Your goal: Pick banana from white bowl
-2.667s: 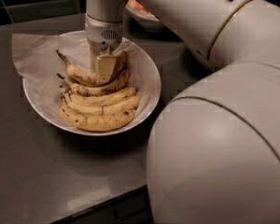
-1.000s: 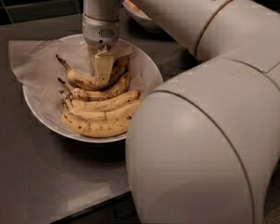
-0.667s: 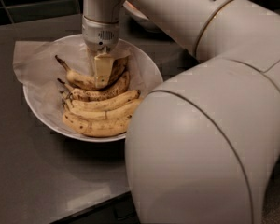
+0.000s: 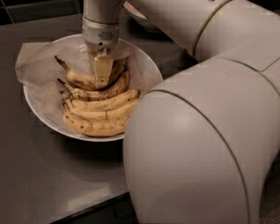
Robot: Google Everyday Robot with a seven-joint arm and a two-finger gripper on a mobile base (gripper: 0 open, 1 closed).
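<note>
The white bowl [image 4: 41, 120] lined with crinkled white paper [image 4: 33, 64] stands on the dark counter at the left. The curved, brown-speckled banana [image 4: 79, 80] lies at the back of the bowl with its dark stem pointing left. Straighter joined bananas [image 4: 100, 113] lie in front of it. My gripper [image 4: 101, 73] reaches straight down into the bowl. Its pale fingers [image 4: 102, 68] sit astride the middle of the curved banana and are closed on it. The banana still rests on the others.
My large white arm [image 4: 210, 125] fills the right half of the view and hides the counter there. Another white bowl [image 4: 139, 14] shows partly behind the arm at the back. The counter's front edge [image 4: 84, 208] runs below the bowl.
The gripper stays down on the curved banana and the banana has not moved. The arm's big link swung further into view since the oldest frame.
</note>
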